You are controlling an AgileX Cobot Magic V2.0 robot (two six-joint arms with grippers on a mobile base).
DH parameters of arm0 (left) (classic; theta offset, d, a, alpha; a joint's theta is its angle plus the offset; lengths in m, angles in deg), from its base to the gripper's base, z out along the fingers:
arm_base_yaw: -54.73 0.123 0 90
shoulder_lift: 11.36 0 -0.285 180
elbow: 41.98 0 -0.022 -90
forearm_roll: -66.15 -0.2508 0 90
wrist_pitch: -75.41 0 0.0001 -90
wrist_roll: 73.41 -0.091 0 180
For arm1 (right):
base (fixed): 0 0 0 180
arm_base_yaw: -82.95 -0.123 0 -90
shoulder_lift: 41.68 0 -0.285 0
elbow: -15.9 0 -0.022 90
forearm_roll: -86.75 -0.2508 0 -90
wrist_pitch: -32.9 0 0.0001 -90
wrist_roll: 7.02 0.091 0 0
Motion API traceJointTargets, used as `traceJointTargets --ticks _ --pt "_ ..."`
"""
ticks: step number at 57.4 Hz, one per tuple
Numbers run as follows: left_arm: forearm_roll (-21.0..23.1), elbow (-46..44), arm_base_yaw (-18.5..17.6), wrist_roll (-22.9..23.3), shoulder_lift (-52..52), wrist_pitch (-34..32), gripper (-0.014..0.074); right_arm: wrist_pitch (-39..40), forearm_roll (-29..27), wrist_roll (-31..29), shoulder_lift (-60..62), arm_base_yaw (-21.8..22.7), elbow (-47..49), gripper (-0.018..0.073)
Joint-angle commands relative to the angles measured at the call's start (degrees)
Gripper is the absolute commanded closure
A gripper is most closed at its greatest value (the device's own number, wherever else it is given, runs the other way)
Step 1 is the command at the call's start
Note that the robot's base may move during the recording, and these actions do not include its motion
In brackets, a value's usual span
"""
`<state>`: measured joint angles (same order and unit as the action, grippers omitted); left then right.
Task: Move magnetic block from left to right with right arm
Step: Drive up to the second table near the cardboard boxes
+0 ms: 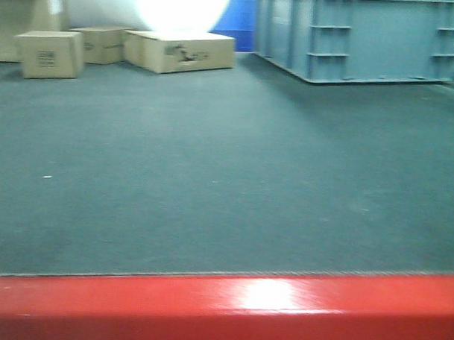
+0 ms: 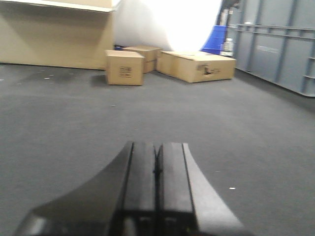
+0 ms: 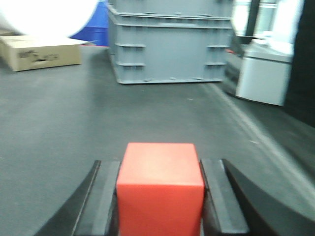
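Observation:
The magnetic block (image 3: 160, 187), a bright-red cube with smooth faces, fills the lower middle of the right wrist view. My right gripper (image 3: 160, 162) is shut on it, one dark finger pressed against each side, above the grey carpeted floor (image 3: 74, 128). In the left wrist view my left gripper (image 2: 156, 145) is shut, its two pads touching with nothing between them, over the same grey floor. Neither gripper nor the cube shows in the front view.
Tan cardboard boxes (image 1: 49, 53) (image 1: 179, 50) sit at the far left. A large grey crate (image 1: 358, 36) stands at the far right, a blue container (image 1: 236, 21) beside it. A white unit (image 3: 263, 71) stands right of the crate. A red band (image 1: 222, 308) spans the front view's bottom.

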<state>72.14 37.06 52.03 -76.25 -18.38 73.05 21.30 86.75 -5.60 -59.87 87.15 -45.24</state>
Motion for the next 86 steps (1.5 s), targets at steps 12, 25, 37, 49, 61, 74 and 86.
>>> traceJointTargets --ticks 12,25,37,49,61,74,86 --pt "0.27 0.07 -0.36 -0.14 0.42 -5.21 0.0722 5.01 0.96 -0.31 -0.8 0.42 1.7 0.0328" --pt "0.27 0.07 -0.36 -0.14 0.42 -5.21 0.0722 5.01 0.96 -0.31 -0.8 0.42 1.7 0.0328" --pt "0.27 0.07 -0.36 -0.14 0.42 -5.21 0.0722 5.01 0.96 -0.31 -0.8 0.42 1.7 0.0328" --pt "0.27 0.07 -0.36 -0.14 0.42 -5.21 0.0722 5.01 0.96 -0.31 -0.8 0.42 1.7 0.0328" --pt "0.27 0.07 -0.36 -0.14 0.42 -5.21 0.0722 5.01 0.96 -0.31 -0.8 0.42 1.7 0.0328" --pt "0.27 0.07 -0.36 -0.14 0.42 -5.21 0.0722 5.08 0.96 -0.31 -0.8 0.42 1.7 0.0328" --pt "0.27 0.07 -0.36 -0.14 0.42 -5.21 0.0722 5.42 0.96 -0.01 -1.56 0.32 2.58 0.0328"
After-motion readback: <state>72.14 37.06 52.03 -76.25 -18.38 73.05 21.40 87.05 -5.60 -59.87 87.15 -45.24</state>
